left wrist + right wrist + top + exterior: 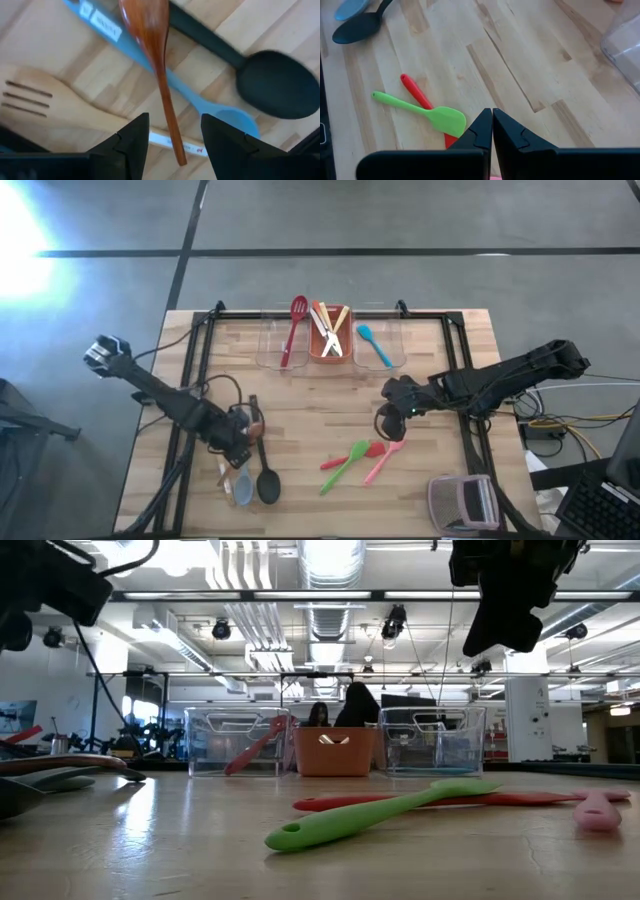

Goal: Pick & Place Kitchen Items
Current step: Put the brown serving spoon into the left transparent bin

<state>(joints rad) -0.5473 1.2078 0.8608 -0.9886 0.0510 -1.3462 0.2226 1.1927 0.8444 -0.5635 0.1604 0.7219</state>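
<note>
Wooden tabletop (300, 420). Left gripper (172, 145) at 8 o'clock, jaws parted astride the brown wooden spoon's (155, 55) handle, not clamped. Under it: blue spoon (165, 80), black spoon (275, 82), slotted wooden spatula (45, 102). Right gripper (491, 131) at 3 o'clock, jaws clenched, empty, above green spatula (427, 112) and red spatula (417, 92).

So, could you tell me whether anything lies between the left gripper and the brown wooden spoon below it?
Nothing visible does. The left gripper has its open fingers either side of the brown wooden spoon handle, which lies on top of the blue spoon.
</note>
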